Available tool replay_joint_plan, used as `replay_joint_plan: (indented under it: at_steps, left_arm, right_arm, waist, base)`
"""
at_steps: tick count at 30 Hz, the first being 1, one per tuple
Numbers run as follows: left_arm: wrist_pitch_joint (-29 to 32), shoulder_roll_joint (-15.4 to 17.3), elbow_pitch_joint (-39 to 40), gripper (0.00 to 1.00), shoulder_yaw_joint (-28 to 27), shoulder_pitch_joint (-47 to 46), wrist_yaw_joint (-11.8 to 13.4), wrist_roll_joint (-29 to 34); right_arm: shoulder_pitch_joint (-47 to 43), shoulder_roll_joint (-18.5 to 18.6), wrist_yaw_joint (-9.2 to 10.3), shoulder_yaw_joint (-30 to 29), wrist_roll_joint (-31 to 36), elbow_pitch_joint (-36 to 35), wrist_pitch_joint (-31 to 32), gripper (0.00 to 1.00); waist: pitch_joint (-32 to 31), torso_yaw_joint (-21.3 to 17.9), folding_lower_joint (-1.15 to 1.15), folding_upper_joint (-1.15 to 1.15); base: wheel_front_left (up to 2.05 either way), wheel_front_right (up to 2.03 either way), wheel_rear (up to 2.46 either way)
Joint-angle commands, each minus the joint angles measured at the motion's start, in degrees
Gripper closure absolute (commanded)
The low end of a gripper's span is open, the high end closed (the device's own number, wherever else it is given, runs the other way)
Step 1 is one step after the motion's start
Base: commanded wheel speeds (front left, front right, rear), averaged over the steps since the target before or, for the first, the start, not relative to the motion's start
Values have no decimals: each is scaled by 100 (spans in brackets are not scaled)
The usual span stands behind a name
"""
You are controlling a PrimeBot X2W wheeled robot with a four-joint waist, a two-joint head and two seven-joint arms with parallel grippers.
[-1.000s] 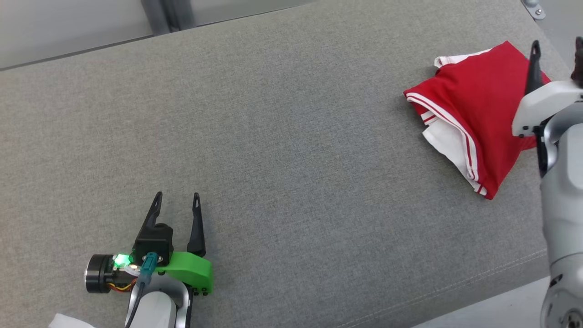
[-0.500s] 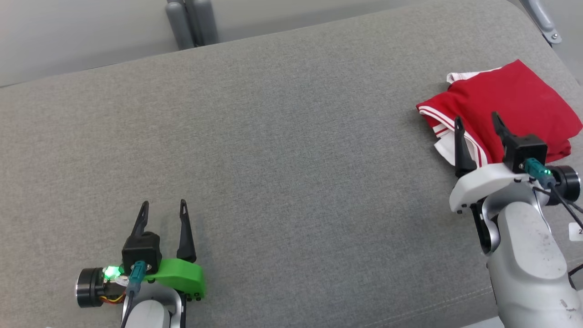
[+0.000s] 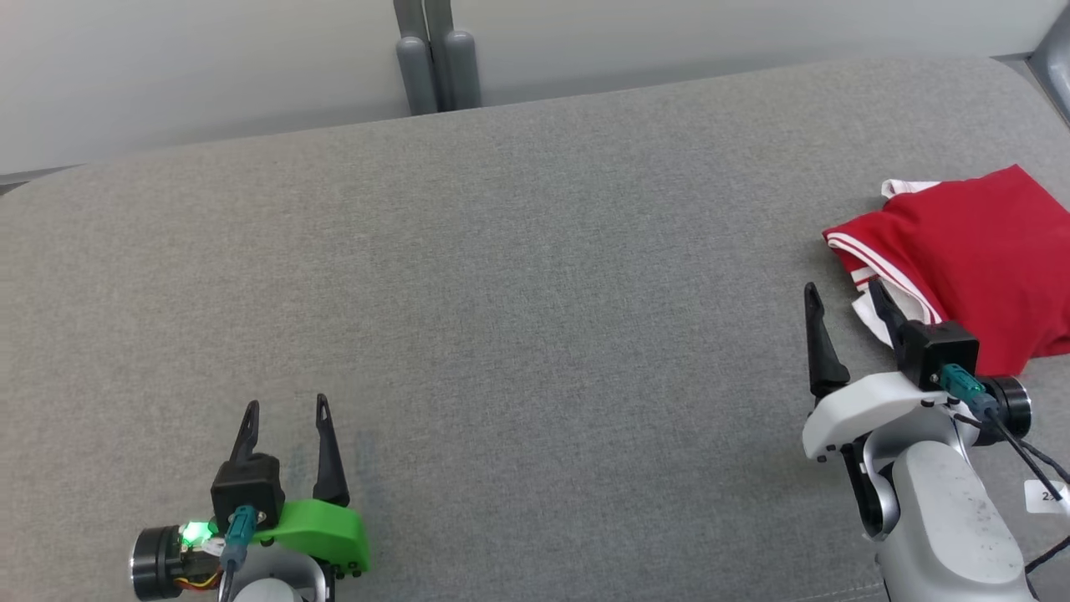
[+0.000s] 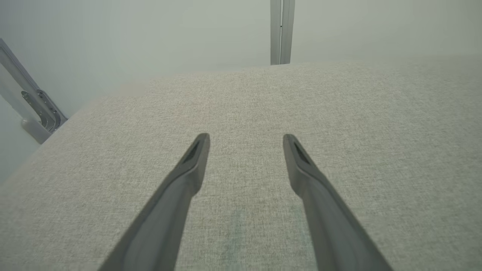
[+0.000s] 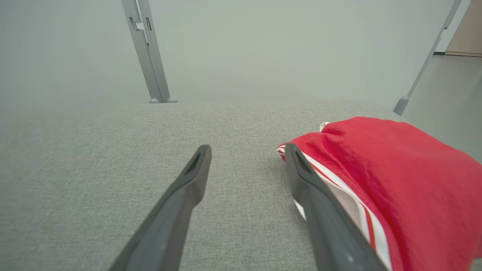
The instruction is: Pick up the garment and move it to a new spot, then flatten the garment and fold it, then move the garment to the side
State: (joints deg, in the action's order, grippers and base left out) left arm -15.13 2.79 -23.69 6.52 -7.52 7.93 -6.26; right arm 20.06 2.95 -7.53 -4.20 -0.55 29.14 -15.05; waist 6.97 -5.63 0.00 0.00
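The garment (image 3: 978, 251) is red with white stripes, folded into a compact bundle at the far right of the grey cushion (image 3: 518, 276). In the right wrist view the garment (image 5: 395, 177) lies just right of my fingers. My right gripper (image 3: 843, 294) (image 5: 246, 150) stands open beside the bundle's left edge, holding nothing, its right finger close against the striped hem. My left gripper (image 3: 284, 408) (image 4: 244, 138) rests open at the lower left over bare fabric, far from the garment.
A grey post (image 3: 435, 67) stands behind the cushion's back edge against a pale wall. A metal bracket (image 4: 39, 109) shows off the cushion's left side, and a slanted leg (image 5: 421, 64) stands off its right end. The cushion's front seam runs near my right arm.
The head camera has shifted, so the whole scene slid down and right. My right gripper drew back from over the garment to its left edge, still open. The left gripper has shifted and risen a little.
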Motion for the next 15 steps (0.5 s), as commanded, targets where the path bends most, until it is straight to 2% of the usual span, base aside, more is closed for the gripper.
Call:
replay_joint_plan:
  at_steps: [1,15]
  left_arm:
    - [5,26,23,0,-38,96,8,-32]
    - [5,26,174,0,-236,371,-280,-182]
  right_arm:
    - [-112,2,10,47,-89,-42,-12,0]
    - [-528,2,10,157,-448,-113,-12,0]
  waist:
    - [-167,168,0,0]
    - [-500,414,0,0]
  base:
    - [0,0,0]
    - [0,0,0]
